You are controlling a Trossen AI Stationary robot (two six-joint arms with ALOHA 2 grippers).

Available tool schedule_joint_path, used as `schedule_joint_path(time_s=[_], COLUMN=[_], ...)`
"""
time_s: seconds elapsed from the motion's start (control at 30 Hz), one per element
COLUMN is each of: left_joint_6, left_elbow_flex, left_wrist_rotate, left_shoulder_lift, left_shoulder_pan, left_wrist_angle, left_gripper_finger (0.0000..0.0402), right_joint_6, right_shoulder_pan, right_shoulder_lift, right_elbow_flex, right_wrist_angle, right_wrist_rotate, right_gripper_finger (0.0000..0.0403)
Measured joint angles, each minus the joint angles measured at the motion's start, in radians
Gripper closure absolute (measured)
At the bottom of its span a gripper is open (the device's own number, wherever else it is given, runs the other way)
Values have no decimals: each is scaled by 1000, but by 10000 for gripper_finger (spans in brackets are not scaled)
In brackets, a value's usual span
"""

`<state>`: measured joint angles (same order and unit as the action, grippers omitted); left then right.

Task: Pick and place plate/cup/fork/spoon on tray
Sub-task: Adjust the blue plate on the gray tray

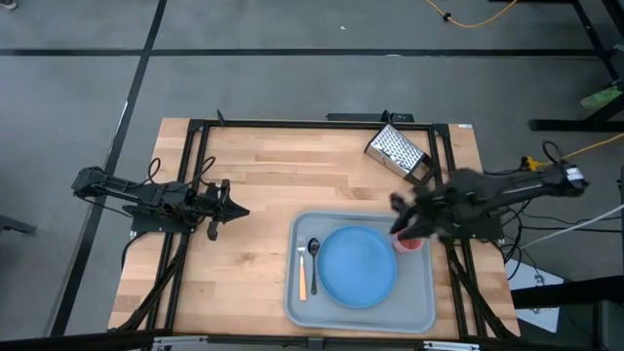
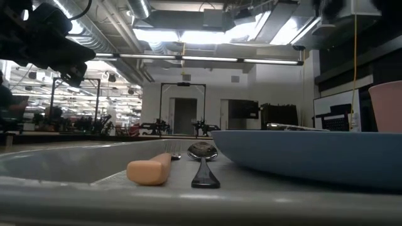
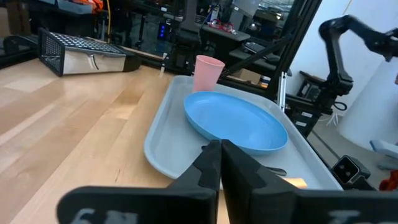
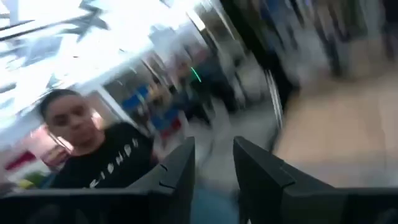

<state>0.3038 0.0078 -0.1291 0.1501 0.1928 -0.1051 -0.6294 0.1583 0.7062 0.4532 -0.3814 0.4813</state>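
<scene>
The grey-blue tray [image 1: 425, 310] lies at the table's near right. On it rest the light-blue plate [image 1: 358, 265], the orange-handled fork [image 1: 302, 269] and the dark spoon [image 1: 313, 251] left of the plate. The pink cup [image 1: 410, 244] stands upright at the tray's far right corner. My right gripper [image 1: 397, 205] is blurred, above the table just beyond the cup. Its fingers stand apart with nothing between them [image 4: 214, 168]. My left gripper [image 1: 239, 212] is shut and empty at the table's left [image 3: 221, 163].
A metal box grater [image 1: 398, 153] lies on the table behind the tray, near the far right corner. Bare wood lies between my left gripper and the tray. A person [image 4: 93, 149] shows in the room beyond the table in the right wrist view.
</scene>
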Motion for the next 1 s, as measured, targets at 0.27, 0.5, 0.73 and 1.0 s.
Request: schedule_joint_path(time_s=[0.27, 0.5, 0.73, 1.0], left_joint_6=[0, 0, 0, 0], left_elbow_flex=[0, 0, 0, 0], left_wrist_rotate=[0, 0, 0, 0], left_shoulder_lift=[0, 0, 0, 0], left_shoulder_pan=[0, 0, 0, 0], left_wrist_angle=[0, 0, 0, 0], left_gripper_finger=[394, 379, 371, 370], right_joint_6=[-125, 51, -141, -200], right_shoulder_pan=[84, 228, 271, 327], right_shoulder_lift=[299, 505, 780, 975], right_elbow_flex=[175, 519, 699, 814], right_wrist_angle=[93, 796, 1175, 1287], right_wrist_rotate=[12, -281, -437, -479], right_gripper_finger=[305, 327, 334, 374])
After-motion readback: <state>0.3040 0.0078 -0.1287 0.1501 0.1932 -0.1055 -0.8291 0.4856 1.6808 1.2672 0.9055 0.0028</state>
